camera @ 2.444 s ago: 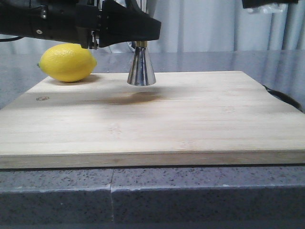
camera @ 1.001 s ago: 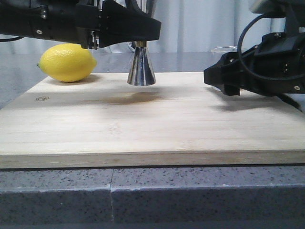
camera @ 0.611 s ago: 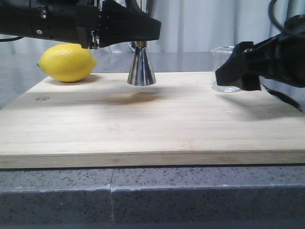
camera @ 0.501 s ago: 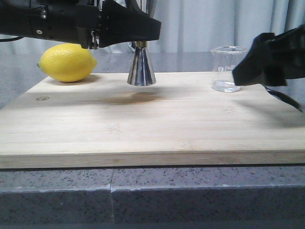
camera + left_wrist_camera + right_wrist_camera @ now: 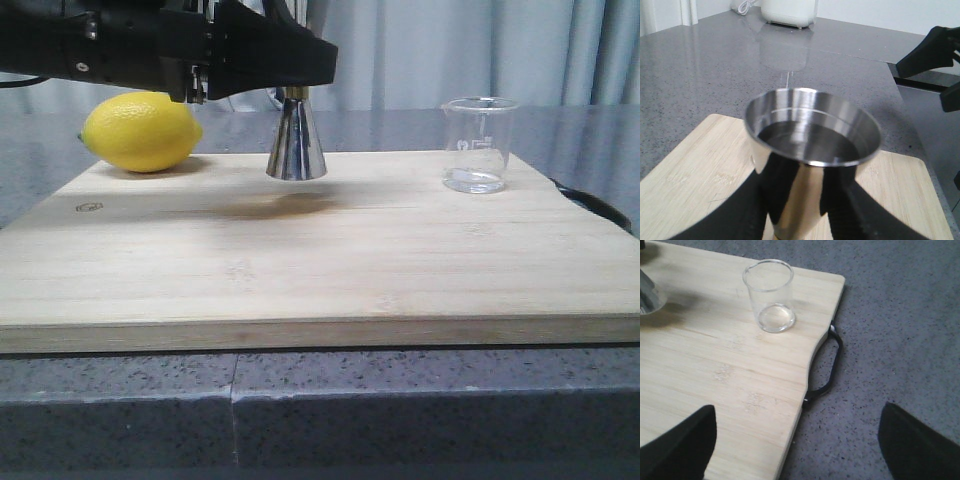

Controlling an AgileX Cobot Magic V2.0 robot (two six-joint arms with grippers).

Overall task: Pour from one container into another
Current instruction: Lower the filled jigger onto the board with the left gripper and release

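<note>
The steel jigger (image 5: 296, 138) hangs upright in the air above the wooden cutting board (image 5: 320, 250), and the left gripper (image 5: 800, 220) is clamped right on it. In the left wrist view the two dark fingers (image 5: 747, 215) press in on either side of the jigger's (image 5: 807, 165) body below the wide upper cup, and that cup shows a dark, glossy interior; whether that is liquid or only reflection I cannot tell. From the front, the black bulk of the left arm (image 5: 170, 45) covers much of the jigger's top half, so only the lower cone, the brass-coloured waist band (image 5: 294, 94) and part of the upper cup show.

Over to the glass beaker (image 5: 479, 145): it stands upright on the board, well to the right of the jigger and near the board's right edge, alone, nothing touching it. A little clear liquid seems to sit at its bottom. The right wrist view looks down on the beaker (image 5: 769, 295) from a distance, spout rim visible, close to the board's black handle (image 5: 829, 365) at that corner. The right gripper (image 5: 795, 440) is spread wide and holding nothing, its two dark fingertips (image 5: 682, 445) at the frame's lower corners, well apart from the beaker.

A yellow lemon (image 5: 141, 131) rests on the board's far left corner, left of the jigger. The board lies on a grey speckled surface (image 5: 320, 410).
</note>
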